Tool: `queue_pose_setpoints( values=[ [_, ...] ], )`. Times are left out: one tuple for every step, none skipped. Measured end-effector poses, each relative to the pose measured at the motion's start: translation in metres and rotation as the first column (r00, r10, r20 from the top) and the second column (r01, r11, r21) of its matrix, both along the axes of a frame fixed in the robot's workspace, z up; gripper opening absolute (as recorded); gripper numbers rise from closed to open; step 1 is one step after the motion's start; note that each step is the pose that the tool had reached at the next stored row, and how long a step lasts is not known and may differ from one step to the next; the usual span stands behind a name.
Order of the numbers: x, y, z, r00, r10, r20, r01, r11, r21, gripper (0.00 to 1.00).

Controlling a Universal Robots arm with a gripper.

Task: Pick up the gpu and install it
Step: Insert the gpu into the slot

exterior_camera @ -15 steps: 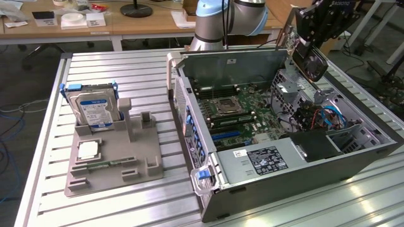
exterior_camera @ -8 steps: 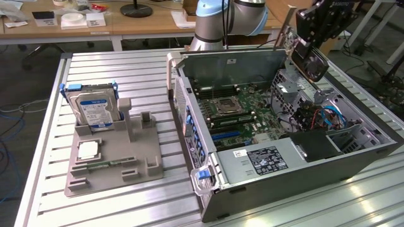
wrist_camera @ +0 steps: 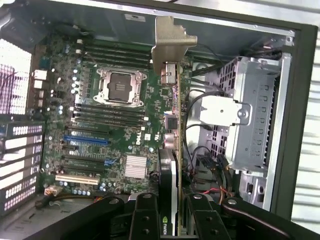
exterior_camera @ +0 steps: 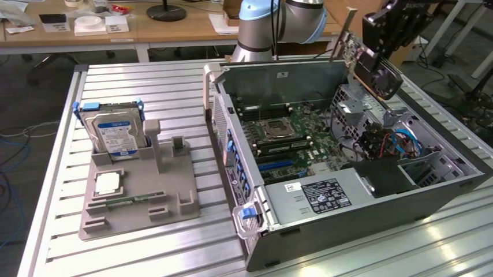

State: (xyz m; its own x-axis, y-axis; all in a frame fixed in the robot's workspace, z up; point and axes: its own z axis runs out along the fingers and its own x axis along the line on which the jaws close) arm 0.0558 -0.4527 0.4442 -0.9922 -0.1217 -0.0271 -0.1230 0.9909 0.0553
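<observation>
Silver arm (exterior_camera: pixel 297 23), pale-blue joint caps (exterior_camera: pixel 258 11), black hand (wrist_camera: pixel 173 212)

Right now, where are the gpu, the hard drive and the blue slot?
gpu (wrist_camera: pixel 177 145): wrist view, its thin edge.
hard drive (exterior_camera: pixel 117 137): exterior view, its blue label.
blue slot (wrist_camera: pixel 85 139): wrist view, its middle.

The motherboard (wrist_camera: pixel 125 147) reads "DELL"; the gpu (wrist_camera: pixel 170 185) bears an Nvidia logo.
</observation>
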Motion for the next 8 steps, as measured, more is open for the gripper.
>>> queue_pose_setpoints(
  values=[
    [0.0, 0.0, -0.0001, 0.9999, 0.015, 0.0, -0.015, 0.9999, 0.0, 0.27],
    [0.0, 0.0, -0.0002, 0.9995, 0.03, 0.0, -0.03, 0.9995, 0.0, 0.27],
    [0.0, 0.0, -0.0004, 0.999, 0.045, -0.0001, -0.045, 0.999, 0.0001, 0.27],
    [0.0, 0.0, -0.0005, 0.9982, 0.061, 0.0, -0.061, 0.9982, 0.0, 0.27],
    [0.0, 0.0, -0.0006, 0.9971, 0.076, 0.0, -0.076, 0.9971, 0.0, 0.27],
    [0.0, 0.0, -0.0007, 0.9958, 0.092, 0.0, -0.092, 0.9958, 0.0, 0.27],
    [0.0, 0.0, -0.0008, 0.9943, 0.107, 0.0, -0.107, 0.9943, 0.0, 0.27],
    [0.0001, 0.0, -0.001, 0.9924, 0.123, 0.0, -0.123, 0.9924, 0.0, 0.27]
  ],
)
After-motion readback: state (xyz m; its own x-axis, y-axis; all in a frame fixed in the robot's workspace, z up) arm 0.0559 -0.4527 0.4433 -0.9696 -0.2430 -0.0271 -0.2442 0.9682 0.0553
